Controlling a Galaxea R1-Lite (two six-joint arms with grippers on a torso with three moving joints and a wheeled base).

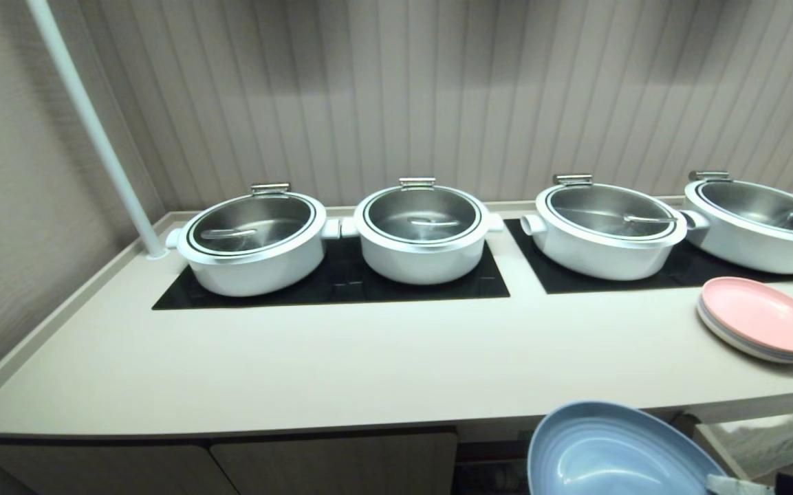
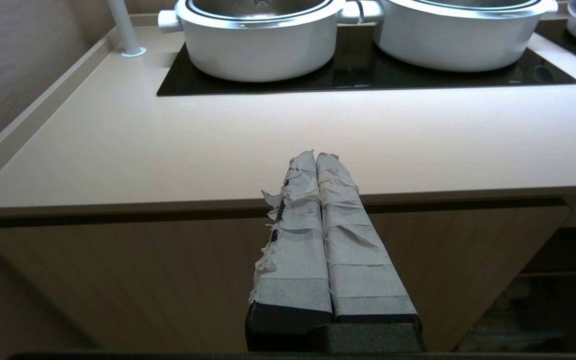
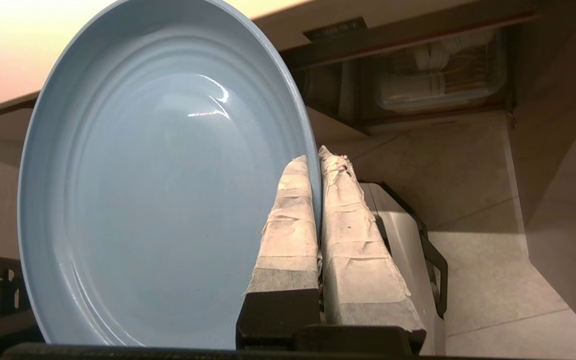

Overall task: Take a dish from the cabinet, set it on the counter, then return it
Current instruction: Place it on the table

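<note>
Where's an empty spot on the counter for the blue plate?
The counter is bare along its front, between the black cooktop panels and the front edge. It is crowded at the back with white pots and at the right end by the pink-topped plate stack.

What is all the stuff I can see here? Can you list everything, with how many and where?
pots: four, white with glass lids, in a row on the black panels at the back of the counter
cooktop panels: two, black, set into the counter
counter: one, cream-beige, running across the view
pole: one, white, rising from the counter's back left corner
stack of plates: one stack, pink on top, on the counter at right
dish: one, light blue, held below the counter's front edge, on the right
cabinet: beige doors under the counter
left gripper: taped fingers shut, empty, in front of the counter edge
right gripper: taped fingers clamped on the dish's rim
</note>
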